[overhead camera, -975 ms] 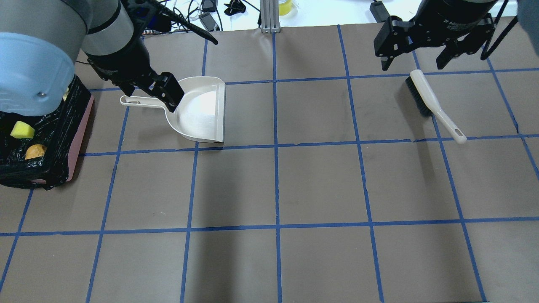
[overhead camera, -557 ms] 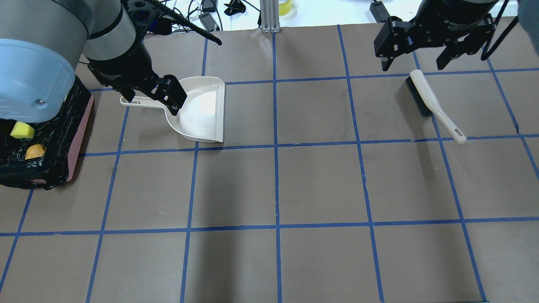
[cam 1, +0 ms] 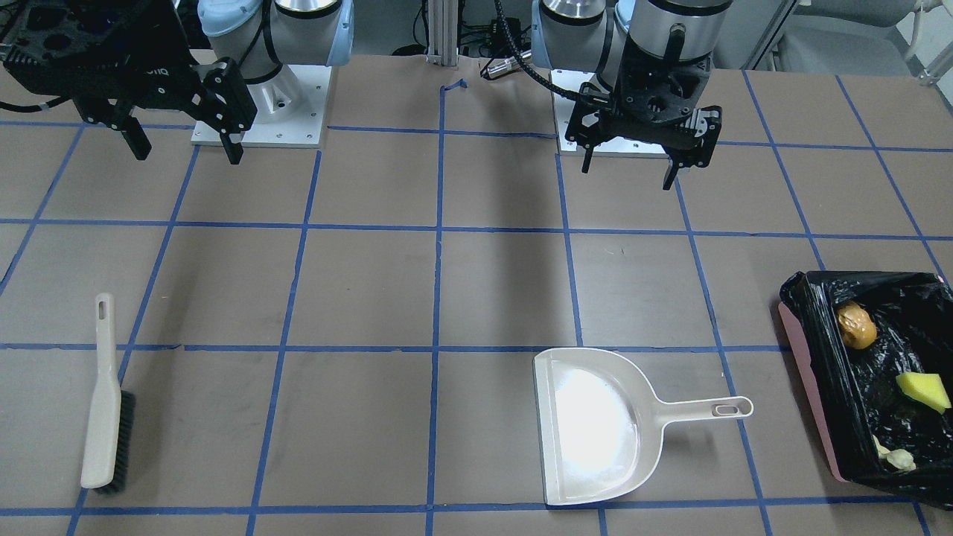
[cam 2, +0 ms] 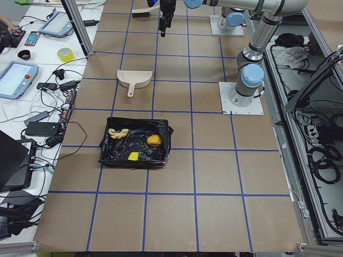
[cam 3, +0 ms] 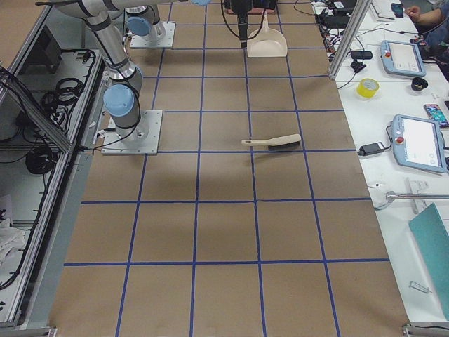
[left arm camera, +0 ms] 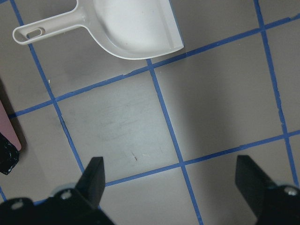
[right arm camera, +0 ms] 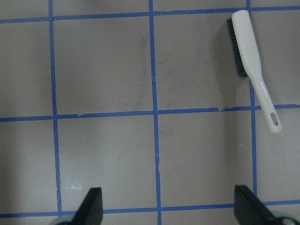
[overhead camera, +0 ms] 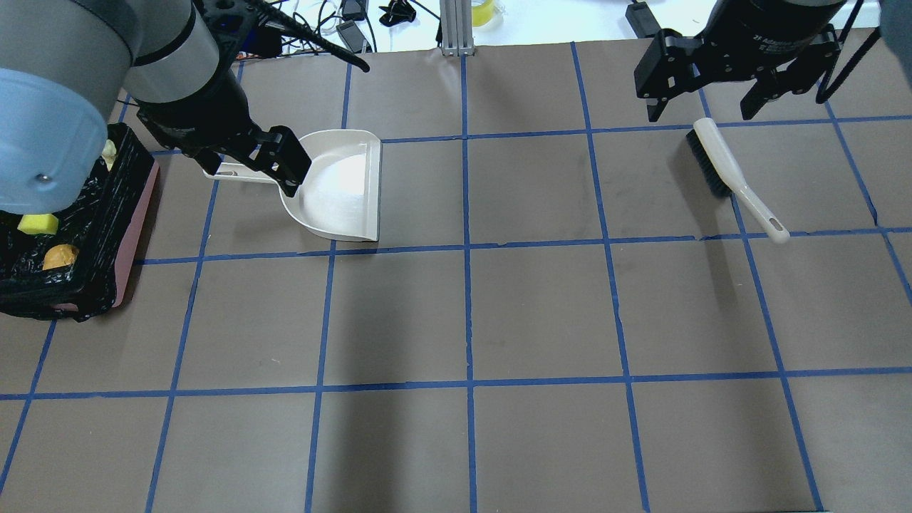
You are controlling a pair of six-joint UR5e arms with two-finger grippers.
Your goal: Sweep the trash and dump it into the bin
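Note:
The trash lies inside the pink bin (cam 1: 808, 376) lined with a black bag: a glossy yellow-brown lump (cam 1: 855, 325), a yellow sponge wedge (cam 1: 923, 391) and a tan bread piece (cam 1: 893, 455). In the overhead view the bin (overhead camera: 139, 228) is at the far left, partly under my left arm. My left gripper (cam 1: 627, 170) is open and empty, raised above the table; overhead it (overhead camera: 249, 167) hangs over the cream dustpan's handle. My right gripper (cam 1: 186, 152) is open and empty, raised over the brush's head end (overhead camera: 702, 110).
The cream dustpan (cam 1: 595, 424) lies flat and empty on the table, also in the left wrist view (left arm camera: 136, 28). The cream brush (cam 1: 104, 402) with dark bristles lies on the other side, also in the right wrist view (right arm camera: 248, 51). Cables and tablets sit beyond the table's far edge.
My left gripper has barely moved over the dustpan handle. The right gripper has barely moved. Dustpan, brush and bin stay where they were.

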